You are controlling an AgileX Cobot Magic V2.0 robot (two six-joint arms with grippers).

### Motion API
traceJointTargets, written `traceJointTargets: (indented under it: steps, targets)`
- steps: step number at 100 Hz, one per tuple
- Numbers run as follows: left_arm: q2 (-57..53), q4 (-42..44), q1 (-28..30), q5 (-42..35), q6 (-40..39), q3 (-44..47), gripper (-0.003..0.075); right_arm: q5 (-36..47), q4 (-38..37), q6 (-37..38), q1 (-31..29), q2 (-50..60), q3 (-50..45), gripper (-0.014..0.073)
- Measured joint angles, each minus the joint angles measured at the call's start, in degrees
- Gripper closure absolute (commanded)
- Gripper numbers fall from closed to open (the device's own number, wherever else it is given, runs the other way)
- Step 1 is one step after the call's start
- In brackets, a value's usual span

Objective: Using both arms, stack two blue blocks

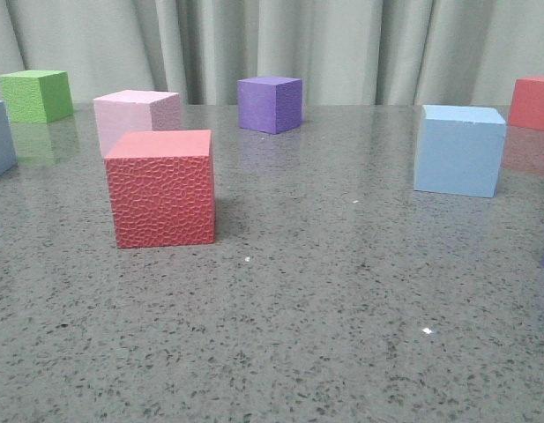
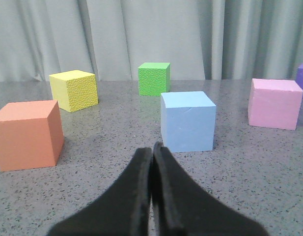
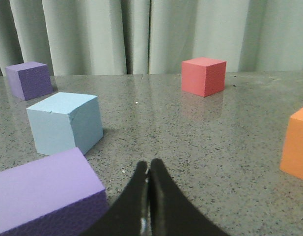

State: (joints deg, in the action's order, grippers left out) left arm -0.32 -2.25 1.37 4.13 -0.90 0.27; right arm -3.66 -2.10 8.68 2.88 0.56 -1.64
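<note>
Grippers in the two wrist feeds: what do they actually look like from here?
Both look alike. The left gripper and right gripper each show two slim matte black fingers, broad at the base and tapering to rounded tips. No markings, labels or cables are visible on them. Neither arm appears in the front view, so nothing beyond the fingers can be described.

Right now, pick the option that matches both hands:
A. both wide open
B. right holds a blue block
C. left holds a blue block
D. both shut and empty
D: the left hand and right hand each have their fingers pressed together with nothing between them, and the blue blocks sit on the table ahead of them.
</note>
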Motion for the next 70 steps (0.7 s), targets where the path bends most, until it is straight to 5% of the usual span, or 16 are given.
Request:
traceJointTargets:
  steps: [70]
  targets:
    - [0.0,0.0,0.0,-2.2,0.0,0.0,0.0739,0.0,0.0,0.0,0.0,0.0,0.0,0.0662]
